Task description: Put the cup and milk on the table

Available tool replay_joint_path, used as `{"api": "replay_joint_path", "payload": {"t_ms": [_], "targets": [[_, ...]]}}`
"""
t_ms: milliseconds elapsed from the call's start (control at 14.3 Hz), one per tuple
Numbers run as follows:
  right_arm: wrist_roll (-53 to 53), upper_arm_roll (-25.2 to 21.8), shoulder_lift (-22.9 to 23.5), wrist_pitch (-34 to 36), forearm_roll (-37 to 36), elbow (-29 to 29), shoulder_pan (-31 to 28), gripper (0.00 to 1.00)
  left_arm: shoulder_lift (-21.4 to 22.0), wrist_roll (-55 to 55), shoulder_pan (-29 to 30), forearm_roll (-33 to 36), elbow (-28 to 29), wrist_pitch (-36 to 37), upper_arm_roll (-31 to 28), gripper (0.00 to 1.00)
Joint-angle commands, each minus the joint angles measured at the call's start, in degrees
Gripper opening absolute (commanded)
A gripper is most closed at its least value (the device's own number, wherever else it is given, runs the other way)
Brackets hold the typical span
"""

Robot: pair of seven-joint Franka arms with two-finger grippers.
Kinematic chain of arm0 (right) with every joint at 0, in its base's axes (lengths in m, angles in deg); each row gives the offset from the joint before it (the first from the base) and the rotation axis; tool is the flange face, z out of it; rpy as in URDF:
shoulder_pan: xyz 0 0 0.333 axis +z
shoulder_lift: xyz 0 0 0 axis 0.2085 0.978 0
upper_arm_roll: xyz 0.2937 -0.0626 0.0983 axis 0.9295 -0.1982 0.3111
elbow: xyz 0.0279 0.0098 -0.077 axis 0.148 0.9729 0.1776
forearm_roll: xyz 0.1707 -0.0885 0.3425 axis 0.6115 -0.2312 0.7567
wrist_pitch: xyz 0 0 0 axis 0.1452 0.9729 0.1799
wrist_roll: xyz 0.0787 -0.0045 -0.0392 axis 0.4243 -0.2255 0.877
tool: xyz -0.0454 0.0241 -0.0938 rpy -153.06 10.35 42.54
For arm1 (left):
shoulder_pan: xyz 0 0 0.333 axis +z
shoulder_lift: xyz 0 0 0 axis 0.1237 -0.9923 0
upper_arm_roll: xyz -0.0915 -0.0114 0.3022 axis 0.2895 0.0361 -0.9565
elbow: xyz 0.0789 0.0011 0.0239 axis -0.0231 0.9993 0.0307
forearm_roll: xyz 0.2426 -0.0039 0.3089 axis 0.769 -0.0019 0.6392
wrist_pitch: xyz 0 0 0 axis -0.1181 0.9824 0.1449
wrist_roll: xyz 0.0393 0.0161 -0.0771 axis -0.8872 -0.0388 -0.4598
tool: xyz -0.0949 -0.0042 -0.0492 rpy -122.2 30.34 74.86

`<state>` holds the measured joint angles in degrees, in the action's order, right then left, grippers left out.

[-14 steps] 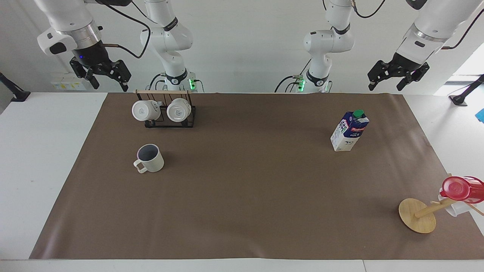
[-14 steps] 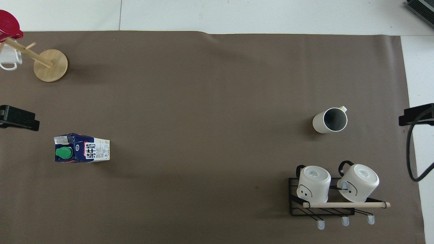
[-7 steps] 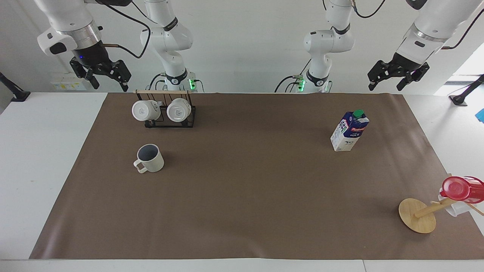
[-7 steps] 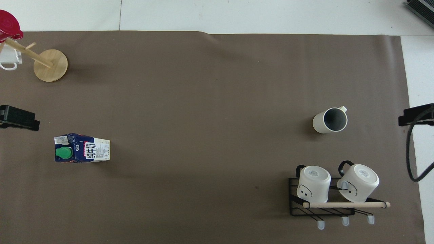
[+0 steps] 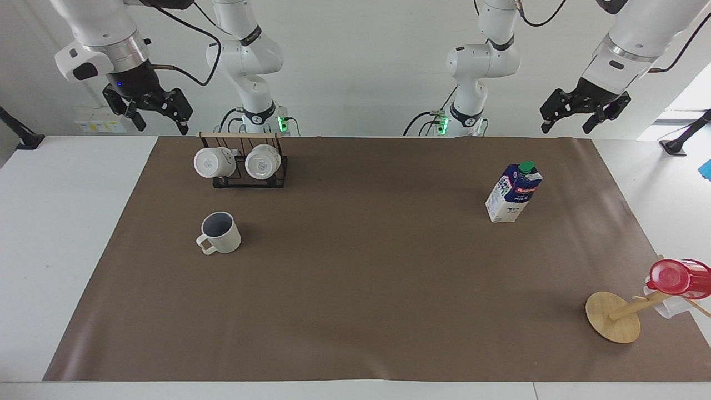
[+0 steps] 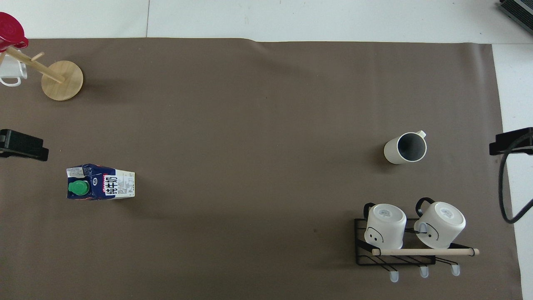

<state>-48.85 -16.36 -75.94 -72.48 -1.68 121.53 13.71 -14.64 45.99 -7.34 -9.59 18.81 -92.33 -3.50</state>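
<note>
While both the left claw [image 5: 584, 113] and right claw [image 5: 149, 109] are held open and raised, the mug [image 5: 220, 233] and milk carton [image 5: 513, 192] are seen upright on the worktop [image 5: 66, 233], so no retreat is judged needed.

In the overhead view only a dark sliver of the left end effector [image 6: 23, 145] shows at the left edge, and of the right end effector [image 6: 511, 141] at the right edge. The red cup [image 6: 10, 31] is cropped at upper left.
</note>
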Motion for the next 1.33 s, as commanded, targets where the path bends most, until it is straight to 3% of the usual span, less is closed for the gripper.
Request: {"api": "replay_joint_path", "payload": {"t_ms": [0, 841, 1262], "targets": [[-0.36, 0.40, -1.12, -0.79, 0.15, 1.53, -0.71, 1.00, 0.31, 0.39, 0.41, 0.31, -0.58, 1.20, 0.19, 1.00], [1.92, 0.23, -1.91, -1.31, 0.15, 3.37, -1.06, 1.00, 0.31, 0.39, 0.41, 0.31, -0.58, 1.20, 0.19, 1.00], [7.44, 0.40, -1.47, -9.99, 0.50, 8.46, -0.27, 1.00, 0.31, 0.39, 0.41, 0.31, -0.58, 1.20, 0.19, 1.00]]}}
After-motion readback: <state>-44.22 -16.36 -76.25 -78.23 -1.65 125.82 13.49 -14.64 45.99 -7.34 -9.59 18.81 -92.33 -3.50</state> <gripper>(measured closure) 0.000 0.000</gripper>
